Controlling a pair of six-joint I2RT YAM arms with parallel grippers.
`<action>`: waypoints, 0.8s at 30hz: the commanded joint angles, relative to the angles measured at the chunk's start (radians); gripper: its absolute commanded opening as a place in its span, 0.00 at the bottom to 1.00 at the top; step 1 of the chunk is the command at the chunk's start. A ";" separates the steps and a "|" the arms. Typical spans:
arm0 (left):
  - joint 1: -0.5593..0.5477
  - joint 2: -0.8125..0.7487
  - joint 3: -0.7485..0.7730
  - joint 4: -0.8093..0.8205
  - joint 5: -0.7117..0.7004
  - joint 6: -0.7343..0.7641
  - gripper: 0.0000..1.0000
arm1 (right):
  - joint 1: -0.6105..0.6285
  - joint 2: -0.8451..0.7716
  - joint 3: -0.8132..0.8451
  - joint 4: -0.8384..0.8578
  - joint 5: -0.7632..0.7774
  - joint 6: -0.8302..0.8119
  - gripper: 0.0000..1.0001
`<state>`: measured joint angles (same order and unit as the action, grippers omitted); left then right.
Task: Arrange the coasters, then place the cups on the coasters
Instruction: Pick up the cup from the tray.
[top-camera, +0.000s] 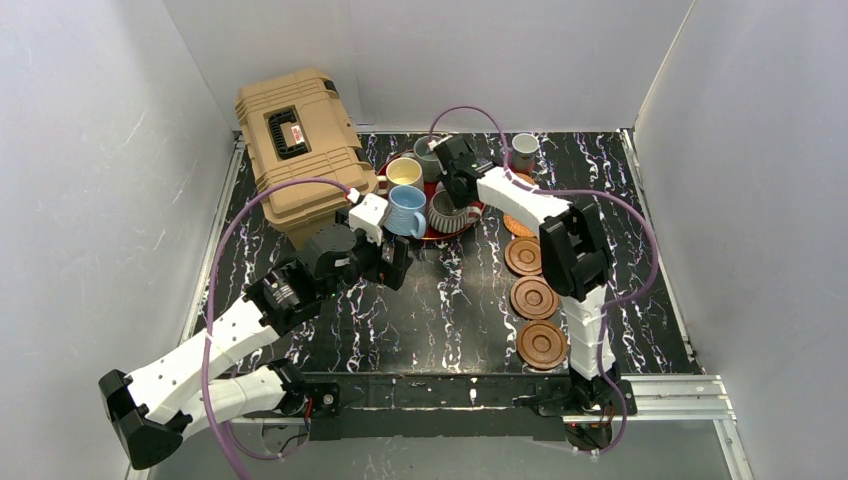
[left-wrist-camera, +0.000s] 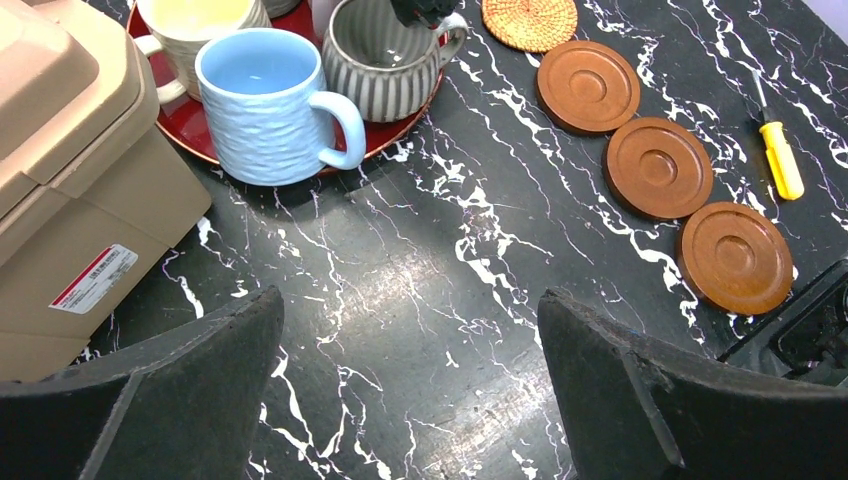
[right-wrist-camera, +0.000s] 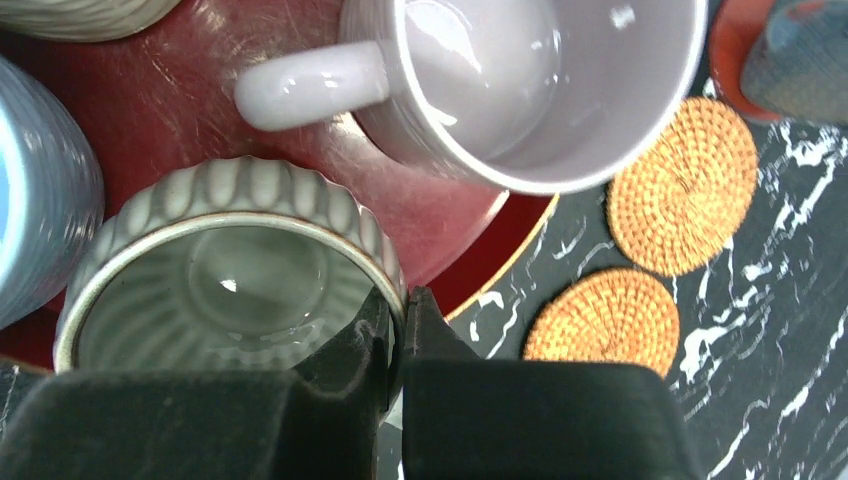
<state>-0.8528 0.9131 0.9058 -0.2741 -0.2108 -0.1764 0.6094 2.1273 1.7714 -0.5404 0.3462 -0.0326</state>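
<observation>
My right gripper (right-wrist-camera: 400, 325) pinches the rim of the ribbed grey ceramic mug (right-wrist-camera: 230, 200) on the round red tray (right-wrist-camera: 200, 110); the dark brown wooden coasters (top-camera: 533, 297) lie nearer this arm's base. Left gripper (left-wrist-camera: 408, 300) gapes empty.

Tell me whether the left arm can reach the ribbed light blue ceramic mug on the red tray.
Probably yes: its open fingers face the ribbed light blue mug across bare table, and the tan plastic case sits off to one side.
</observation>
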 joint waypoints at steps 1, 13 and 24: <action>0.003 -0.020 -0.005 0.001 -0.028 -0.006 0.96 | 0.010 -0.163 0.057 -0.052 0.104 0.103 0.01; 0.003 -0.048 -0.012 0.020 -0.041 -0.063 0.94 | 0.029 -0.466 -0.175 -0.149 0.260 0.454 0.01; -0.007 0.046 0.026 0.013 -0.047 -0.528 0.89 | 0.176 -0.684 -0.526 -0.125 0.346 0.820 0.01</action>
<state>-0.8528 0.9306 0.9085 -0.2649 -0.2363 -0.4900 0.7353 1.5372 1.3186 -0.7071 0.6140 0.5842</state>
